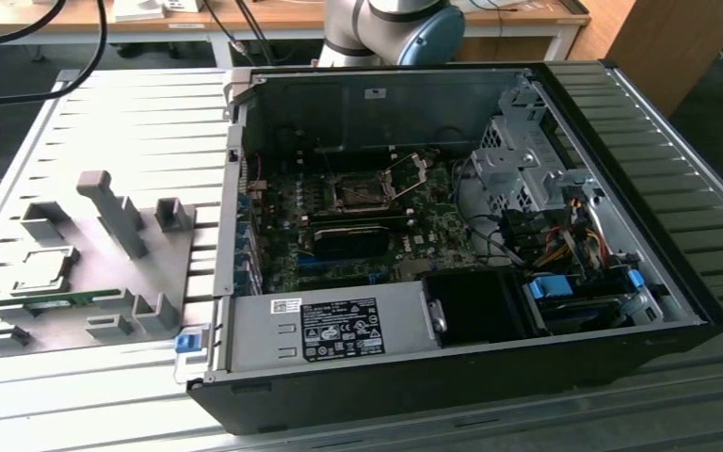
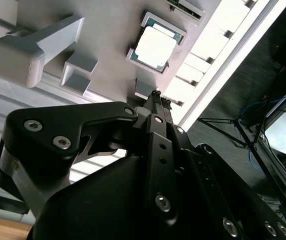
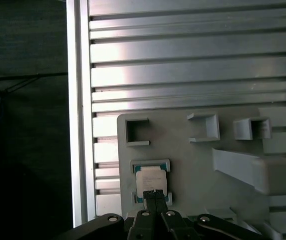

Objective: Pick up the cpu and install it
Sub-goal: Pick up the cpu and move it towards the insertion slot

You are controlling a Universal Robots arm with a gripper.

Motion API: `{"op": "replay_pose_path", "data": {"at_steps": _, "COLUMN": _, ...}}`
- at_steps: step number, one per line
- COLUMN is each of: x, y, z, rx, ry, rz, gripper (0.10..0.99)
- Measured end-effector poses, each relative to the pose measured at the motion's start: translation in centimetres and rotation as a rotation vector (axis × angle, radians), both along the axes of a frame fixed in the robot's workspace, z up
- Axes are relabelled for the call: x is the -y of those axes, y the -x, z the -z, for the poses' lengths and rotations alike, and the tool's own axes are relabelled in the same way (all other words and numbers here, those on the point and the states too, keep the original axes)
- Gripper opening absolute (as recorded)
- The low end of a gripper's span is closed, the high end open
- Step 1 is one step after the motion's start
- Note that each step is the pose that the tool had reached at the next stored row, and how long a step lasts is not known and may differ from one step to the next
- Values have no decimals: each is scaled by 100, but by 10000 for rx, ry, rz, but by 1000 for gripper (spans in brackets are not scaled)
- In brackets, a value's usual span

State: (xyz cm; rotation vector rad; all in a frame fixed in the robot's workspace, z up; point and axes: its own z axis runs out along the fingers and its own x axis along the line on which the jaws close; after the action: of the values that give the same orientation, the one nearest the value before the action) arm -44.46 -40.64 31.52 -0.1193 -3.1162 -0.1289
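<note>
Cpu (image 2: 155, 46) lies flat in its holder (image 2: 131, 55) on the plate (image 2: 107, 30) on the bench (image 3: 183, 50), claw (image 2: 159, 101) hovers well above it and off to the side, tips pinched together and empty; chip looks light, stiff, slick-topped, fragile underneath, so grip opposite edges; underside hidden, one edge behind tips in the first wrist view.

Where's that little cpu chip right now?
The cpu sits in a small cradle on the grey plate at the exterior view's left, beside the open computer case; in both wrist views the hand hovers well above it.
</note>
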Motion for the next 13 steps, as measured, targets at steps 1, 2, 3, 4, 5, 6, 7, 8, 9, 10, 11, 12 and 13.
{"op": "replay_pose_path", "data": {"at_steps": 1, "x": 0, "y": 0, "z": 5, "rx": -2, "ry": -2, "rz": 1, "gripper": 106}}
{"op": "replay_pose_path", "data": {"at_steps": 2, "x": 0, "y": 0, "z": 10, "rx": -2, "ry": -5, "rz": 0, "gripper": 106}}
{"op": "replay_pose_path", "data": {"at_steps": 3, "x": 0, "y": 0, "z": 16, "rx": -3, "ry": -7, "rz": 0, "gripper": 106}}
{"op": "replay_pose_path", "data": {"at_steps": 4, "x": 0, "y": 0, "z": 22, "rx": -4, "ry": -10, "rz": 0, "gripper": 106}}
{"op": "replay_pose_path", "data": {"at_steps": 5, "x": 0, "y": 0, "z": 28, "rx": -5, "ry": -11, "rz": 0, "gripper": 106}}
{"op": "replay_pose_path", "data": {"at_steps": 6, "x": 0, "y": 0, "z": 34, "rx": -6, "ry": -14, "rz": 0, "gripper": 106}}
{"op": "replay_pose_path", "data": {"at_steps": 7, "x": 0, "y": 0, "z": 41, "rx": -7, "ry": -15, "rz": 0, "gripper": 106}}
{"op": "replay_pose_path", "data": {"at_steps": 8, "x": 0, "y": 0, "z": 47, "rx": -9, "ry": -17, "rz": 0, "gripper": 106}}
{"op": "replay_pose_path", "data": {"at_steps": 9, "x": 0, "y": 0, "z": 54, "rx": -11, "ry": -20, "rz": 0, "gripper": 106}}
{"op": "replay_pose_path", "data": {"at_steps": 10, "x": 0, "y": 0, "z": 62, "rx": -12, "ry": -22, "rz": 0, "gripper": 106}}
{"op": "replay_pose_path", "data": {"at_steps": 11, "x": 0, "y": 0, "z": 70, "rx": -14, "ry": -25, "rz": 0, "gripper": 106}}
{"op": "replay_pose_path", "data": {"at_steps": 12, "x": 0, "y": 0, "z": 78, "rx": -18, "ry": -28, "rz": 0, "gripper": 106}}
{"op": "replay_pose_path", "data": {"at_steps": 13, "x": 0, "y": 0, "z": 87, "rx": -21, "ry": -30, "rz": 0, "gripper": 106}}
